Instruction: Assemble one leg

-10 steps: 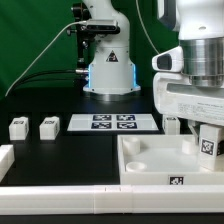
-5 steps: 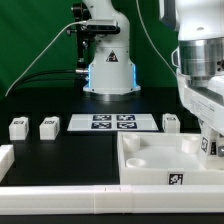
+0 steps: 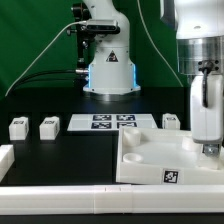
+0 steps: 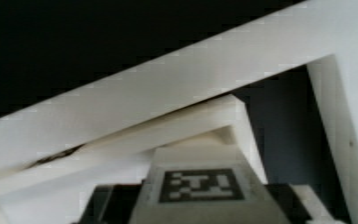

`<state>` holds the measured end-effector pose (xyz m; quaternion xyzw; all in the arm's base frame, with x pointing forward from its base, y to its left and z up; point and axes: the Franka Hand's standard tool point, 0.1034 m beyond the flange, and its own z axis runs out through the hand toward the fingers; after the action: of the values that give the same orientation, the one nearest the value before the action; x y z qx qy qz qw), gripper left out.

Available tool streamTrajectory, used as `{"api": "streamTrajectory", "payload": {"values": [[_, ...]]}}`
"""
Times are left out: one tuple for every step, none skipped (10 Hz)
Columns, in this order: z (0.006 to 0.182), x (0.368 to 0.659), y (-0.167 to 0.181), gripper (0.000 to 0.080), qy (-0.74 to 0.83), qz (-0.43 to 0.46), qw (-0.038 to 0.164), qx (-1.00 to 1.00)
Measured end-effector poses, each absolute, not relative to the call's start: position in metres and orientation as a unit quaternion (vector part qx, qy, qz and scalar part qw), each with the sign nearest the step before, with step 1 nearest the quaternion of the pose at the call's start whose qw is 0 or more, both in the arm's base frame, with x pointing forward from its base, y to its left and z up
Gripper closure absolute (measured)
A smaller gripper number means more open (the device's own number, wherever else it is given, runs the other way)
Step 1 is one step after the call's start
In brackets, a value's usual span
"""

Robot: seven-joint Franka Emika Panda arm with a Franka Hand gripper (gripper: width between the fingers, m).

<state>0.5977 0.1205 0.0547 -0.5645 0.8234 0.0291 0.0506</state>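
My gripper [image 3: 208, 148] is at the exterior view's right, pointing down over the right corner of the large white tray-like piece [image 3: 150, 150]. It is shut on a leg [image 4: 202, 150], a white block with a black-and-white tag. In the wrist view the leg sits between the dark fingers [image 4: 108, 205], its end against the tray's white rim [image 4: 140, 100]. In the exterior view the held leg is mostly hidden behind the gripper. Three more legs [image 3: 17, 127] [image 3: 48, 126] [image 3: 171, 121] stand on the black table.
The marker board [image 3: 112, 122] lies behind the tray. A white rail [image 3: 60, 198] runs along the table's front edge and up the left side. The robot's base [image 3: 108, 70] stands at the back.
The gripper has turned about its axis and stayed at about the same height with the leg in it. The tray's front edge and its tag have shifted and tilted a little.
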Motion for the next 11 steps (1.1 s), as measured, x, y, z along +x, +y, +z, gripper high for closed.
{"api": "streamTrajectory", "payload": {"values": [[0.0546,0.5969,0.1243,0.0509,0.822,0.032,0.053,-0.566],[0.0544,0.5966,0.1255,0.0329,0.817,0.033,0.054,-0.573],[0.0542,0.5964,0.1256,0.0329,0.813,0.032,0.054,-0.579],[0.0542,0.5964,0.1252,0.0189,0.794,0.031,0.055,-0.604],[0.0542,0.5966,0.1244,0.0157,0.771,0.028,0.056,-0.634],[0.0538,0.5960,0.1243,0.0157,0.759,0.028,0.056,-0.648],[0.0537,0.5958,0.1245,0.0152,0.726,0.025,0.057,-0.685],[0.0545,0.5958,0.1248,0.0152,0.682,0.021,0.059,-0.729],[0.0562,0.5956,0.1247,0.0151,0.638,0.017,0.061,-0.768],[0.0580,0.5951,0.1253,0.0151,0.626,0.017,0.062,-0.777],[0.0594,0.5952,0.1265,0.0151,0.625,0.016,0.063,-0.777]]}}
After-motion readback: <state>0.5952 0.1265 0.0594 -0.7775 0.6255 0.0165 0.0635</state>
